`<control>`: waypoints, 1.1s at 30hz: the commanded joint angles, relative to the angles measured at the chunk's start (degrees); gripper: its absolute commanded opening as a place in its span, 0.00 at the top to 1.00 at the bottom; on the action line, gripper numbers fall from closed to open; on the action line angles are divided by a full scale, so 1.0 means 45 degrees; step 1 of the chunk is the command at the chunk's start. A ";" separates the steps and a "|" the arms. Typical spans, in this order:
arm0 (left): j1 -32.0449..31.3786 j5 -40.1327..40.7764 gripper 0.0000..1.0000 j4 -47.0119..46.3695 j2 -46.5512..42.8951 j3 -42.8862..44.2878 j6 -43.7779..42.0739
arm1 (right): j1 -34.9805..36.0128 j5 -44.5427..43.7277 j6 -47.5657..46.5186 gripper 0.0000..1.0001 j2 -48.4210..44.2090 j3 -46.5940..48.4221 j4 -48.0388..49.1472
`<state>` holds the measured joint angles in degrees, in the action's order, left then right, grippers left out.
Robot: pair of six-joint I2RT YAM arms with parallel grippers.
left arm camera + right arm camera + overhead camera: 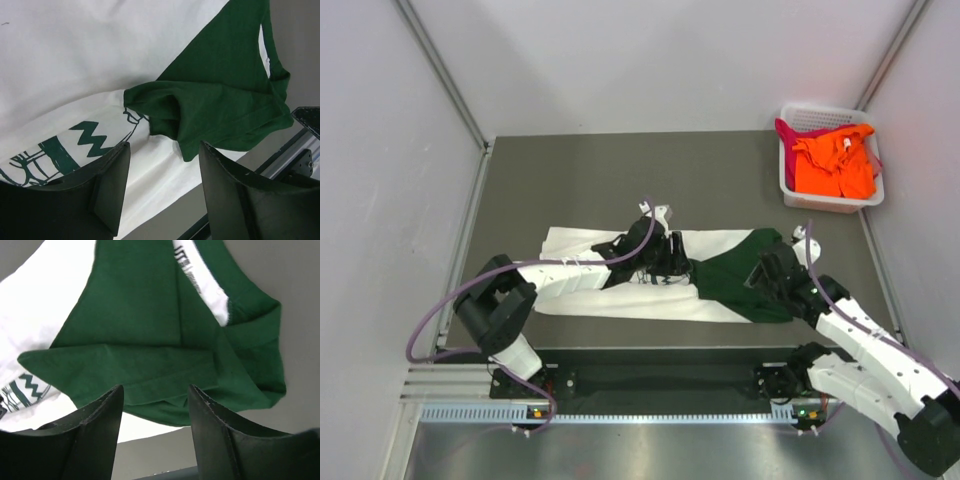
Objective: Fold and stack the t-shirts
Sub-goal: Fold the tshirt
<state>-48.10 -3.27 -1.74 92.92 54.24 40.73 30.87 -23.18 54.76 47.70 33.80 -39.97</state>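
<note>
The white t-shirt (582, 270) with dark green sleeves lies flat across the middle of the grey table, folded into a long strip. Its green part (735, 275) is at the right end. My left gripper (660, 262) hovers over the shirt's middle, open, nothing between its fingers; its wrist view shows the white cloth (75, 60), green print and a folded green sleeve (220, 105). My right gripper (767, 275) is open just above the green sleeve (145, 340), near the shirt's front edge, holding nothing. Orange (832, 165) and magenta (790, 135) t-shirts lie in the basket.
A white lattice basket (798, 197) stands at the table's back right corner. Grey walls close the table on three sides. The metal rail (650, 395) with both arm bases runs along the near edge.
</note>
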 commanded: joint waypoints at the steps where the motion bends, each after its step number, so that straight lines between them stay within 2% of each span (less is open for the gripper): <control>1: -0.0015 0.0608 0.38 0.0112 -0.0588 -0.0019 0.1027 | -0.0473 -0.0669 0.1265 0.45 -0.0580 -0.0089 -0.0609; 6: -0.0034 0.0961 0.35 -0.0082 -0.1702 -0.0878 0.1377 | -0.0669 -0.1060 0.1834 0.45 -0.0990 -0.0362 -0.0962; 14: -0.0541 0.0843 0.37 -0.0960 -0.1686 -0.1740 0.2354 | -0.0689 -0.0982 0.2224 0.49 -0.1597 -0.1027 -0.1119; 22: -0.0796 0.1097 0.39 -0.1235 -0.1178 -0.1624 0.2862 | -0.0689 -0.1118 0.2460 0.52 -0.1636 -0.1418 -0.1021; 28: -0.1011 0.1078 0.41 -0.1255 -0.0534 -0.1155 0.3058 | -0.0708 -0.1021 0.2518 0.65 -0.1539 -0.1515 -0.0865; 33: -0.1109 0.0961 0.44 -0.1079 0.0091 -0.0550 0.3136 | -0.0728 -0.0943 0.2518 0.65 -0.1382 -0.1574 -0.0729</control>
<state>-52.66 0.93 -4.40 92.18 48.42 53.98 28.25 -26.37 65.65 41.06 26.96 -44.77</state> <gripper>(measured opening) 0.566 0.343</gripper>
